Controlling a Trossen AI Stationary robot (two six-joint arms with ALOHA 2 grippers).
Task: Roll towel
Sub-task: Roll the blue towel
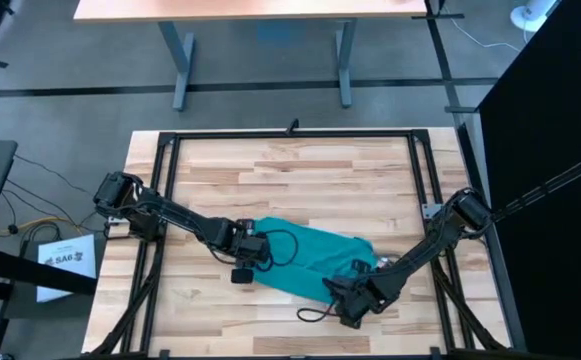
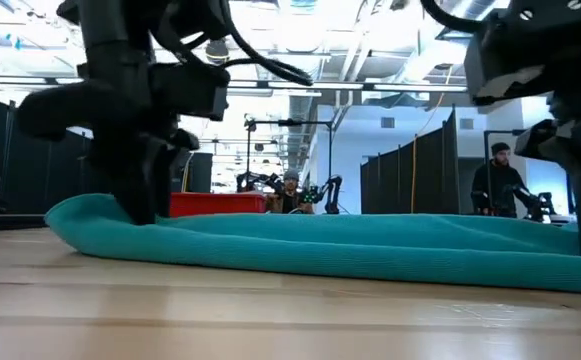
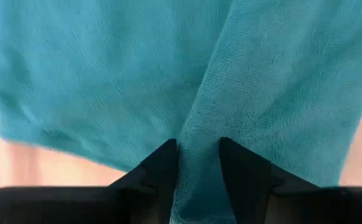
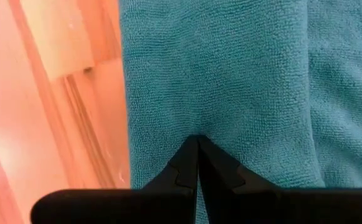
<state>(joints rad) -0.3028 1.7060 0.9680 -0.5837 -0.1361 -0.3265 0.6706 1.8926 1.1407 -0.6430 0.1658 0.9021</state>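
I have the left tool [image 1: 253, 248] open at one end and the right tool [image 1: 355, 293] pinched tight on the other end of the towel [image 1: 310, 258] lying low on the worktop [image 1: 320, 170], so next I judge both must turn together to start the roll.

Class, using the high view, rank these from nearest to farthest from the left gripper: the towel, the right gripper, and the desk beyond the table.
1. The towel: the left gripper is open at its end, mid-table.
2. The right gripper: at the towel's other end, toward the table's near right.
3. The desk: off the table, at the picture's top edge.
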